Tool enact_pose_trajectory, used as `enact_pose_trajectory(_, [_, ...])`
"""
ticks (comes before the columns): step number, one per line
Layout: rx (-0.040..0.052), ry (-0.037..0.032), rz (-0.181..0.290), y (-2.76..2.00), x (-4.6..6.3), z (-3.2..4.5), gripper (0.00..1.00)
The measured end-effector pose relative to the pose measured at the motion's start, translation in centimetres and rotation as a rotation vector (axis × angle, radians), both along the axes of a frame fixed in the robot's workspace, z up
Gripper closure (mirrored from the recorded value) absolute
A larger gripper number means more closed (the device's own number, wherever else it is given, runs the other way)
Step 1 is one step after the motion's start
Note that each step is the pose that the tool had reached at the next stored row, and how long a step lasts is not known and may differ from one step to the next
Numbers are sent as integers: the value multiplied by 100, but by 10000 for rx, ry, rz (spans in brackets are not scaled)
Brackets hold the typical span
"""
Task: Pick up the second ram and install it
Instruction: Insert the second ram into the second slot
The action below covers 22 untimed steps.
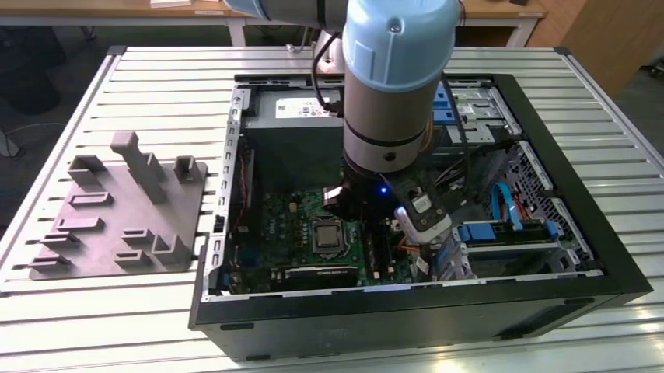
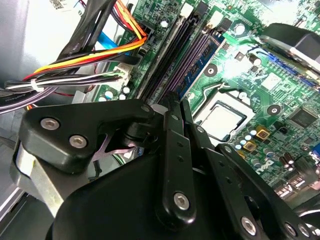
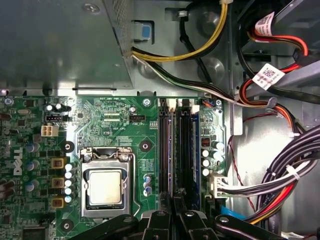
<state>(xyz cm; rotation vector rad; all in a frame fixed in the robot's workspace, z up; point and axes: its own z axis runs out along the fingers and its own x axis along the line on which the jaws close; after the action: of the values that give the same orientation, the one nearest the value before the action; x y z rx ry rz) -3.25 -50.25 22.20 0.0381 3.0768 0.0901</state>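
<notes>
The arm (image 1: 400, 85) reaches down from the upper middle of the exterior view into an open black case (image 1: 415, 311) that lies on a slatted table (image 1: 124, 326) and takes up the centre and right of the frame. A grey fixture (image 1: 114, 210) sits on the table at the exterior view's left, right beside the case. Inside the case, the green board (image 1: 301, 225) lies at lower centre. In both wrist views the gripper (image 3: 174, 207) (image 2: 175, 102) hangs low over the board, right at one end of the row of long black slots (image 3: 163, 150) and beside the CPU socket (image 3: 105, 186). A thin dark strip (image 3: 173, 150) runs between two of the slots, in line with the gripper. I cannot tell whether this strip is the ram seen edge-on or a slot. I also cannot tell whether the gripper is pressed together or pinching something thin. Bundled cables (image 3: 280, 180) in yellow, red, black and white lie next to the slots, on the side away from the socket.
</notes>
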Motion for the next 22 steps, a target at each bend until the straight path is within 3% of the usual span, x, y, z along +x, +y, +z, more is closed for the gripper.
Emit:
enact_pose_trajectory(13, [-30, -1, -3, 14, 6, -14, 86])
enact_pose_trajectory(18, [-142, 1, -8, 15, 7, -8, 86])
enact_pose_trajectory(22, [-156, -1, -8, 22, 7, 16, 86])
